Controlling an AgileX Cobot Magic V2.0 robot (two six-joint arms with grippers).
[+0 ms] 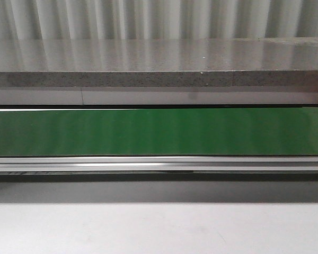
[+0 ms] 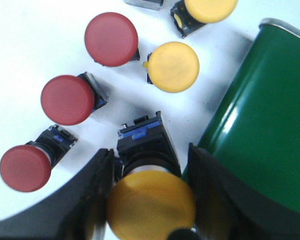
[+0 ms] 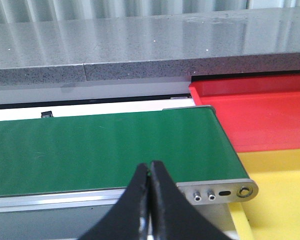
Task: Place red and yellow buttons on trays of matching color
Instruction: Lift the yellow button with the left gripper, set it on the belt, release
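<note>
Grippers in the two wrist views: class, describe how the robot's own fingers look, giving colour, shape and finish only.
The left gripper has two broad black fingers with a smooth, slightly glossy finish and rounded outer edges, widening toward the camera. The right gripper also has black fingers, slimmer here and tapering to narrow rounded tips. No cables, labels or markings are visible on either.

Readable text: none appeared in any of the three views.
Buttons: the red button (image 2: pixel 111 39) and yellow button (image 2: pixel 173 67) caps were plain, without lettering.
Conveyor belt (image 1: pixel 159 132): its green surface carried no brand or number.
Trays: the red tray (image 3: pixel 260 112) and yellow tray (image 3: pixel 280 200) bore no labels.
</note>
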